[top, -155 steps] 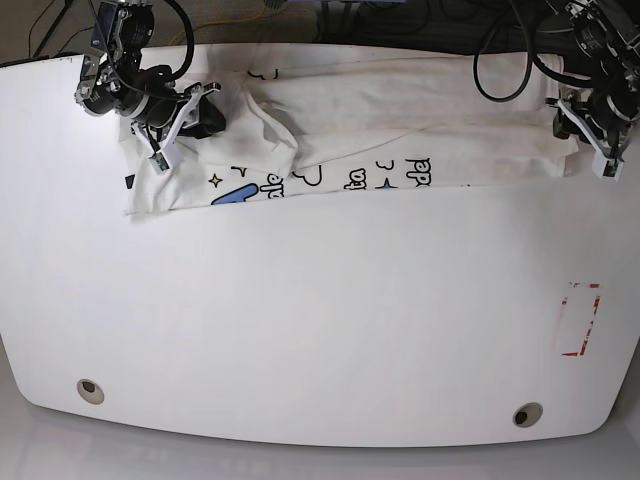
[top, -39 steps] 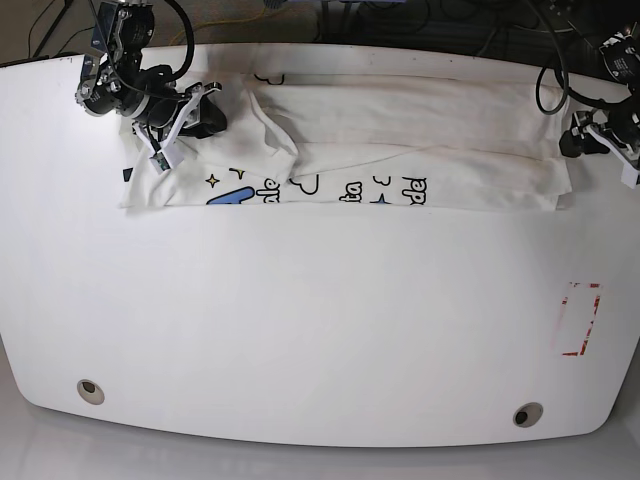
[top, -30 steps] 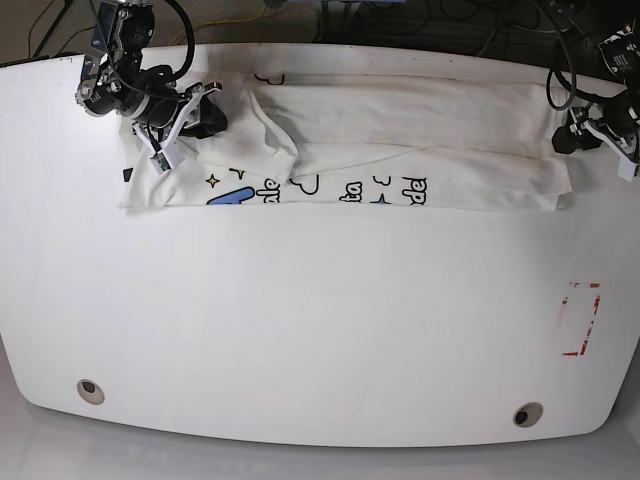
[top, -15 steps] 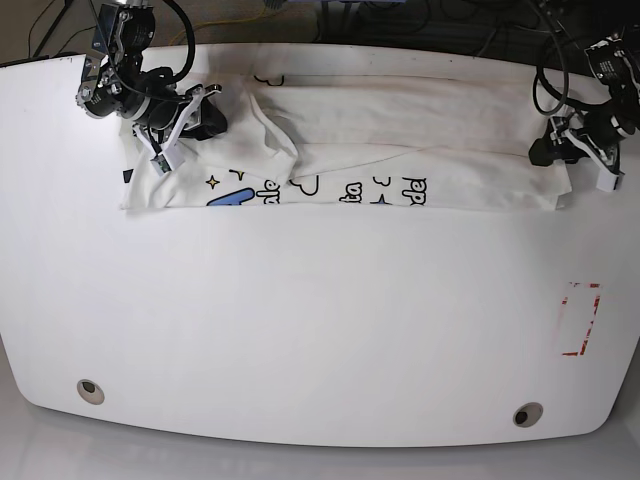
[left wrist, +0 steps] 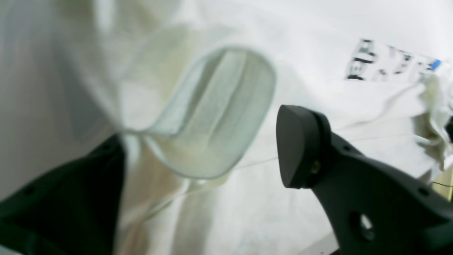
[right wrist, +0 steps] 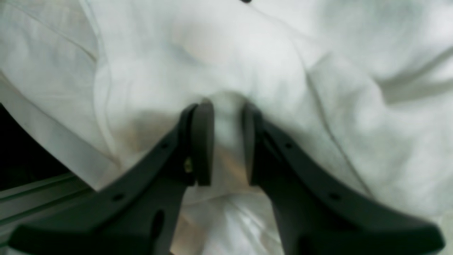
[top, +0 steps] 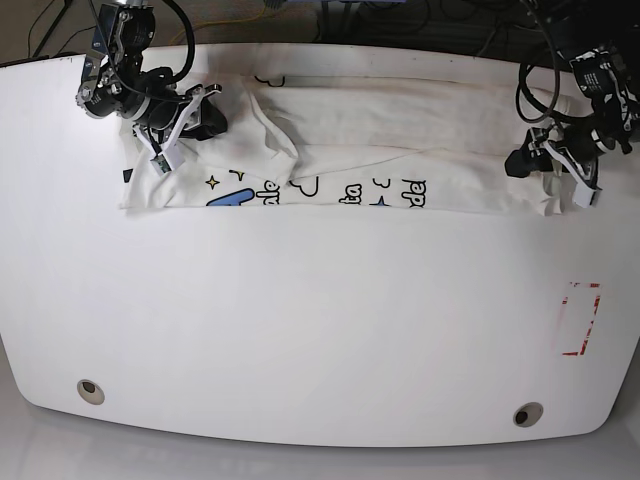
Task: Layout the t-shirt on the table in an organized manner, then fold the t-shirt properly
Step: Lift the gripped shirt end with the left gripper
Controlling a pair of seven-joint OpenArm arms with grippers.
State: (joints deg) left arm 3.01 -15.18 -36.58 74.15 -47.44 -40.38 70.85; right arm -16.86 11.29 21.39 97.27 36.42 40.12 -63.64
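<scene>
The white t-shirt (top: 400, 130) lies in a long folded band along the far edge of the table (top: 320, 330), with its printed letters (top: 320, 188) showing on the near strip. My right gripper (top: 172, 122) is shut on a pinch of the t-shirt's cloth (right wrist: 228, 117) at its left end. My left gripper (top: 540, 162) is over the shirt's right end. In the left wrist view it is open (left wrist: 201, 159), with a curled loop of hem (left wrist: 212, 113) between its fingers (left wrist: 300, 148). The print shows beyond (left wrist: 389, 65).
A red dashed rectangle (top: 580, 318) is marked near the table's right edge. Two round grommet holes (top: 90, 390) (top: 527, 414) sit near the front edge. Cables and dark gear lie behind the table's far edge.
My left gripper has moved from the table's right edge leftward onto the shirt's right end, and the cloth there has bunched slightly. My right gripper has not moved.
</scene>
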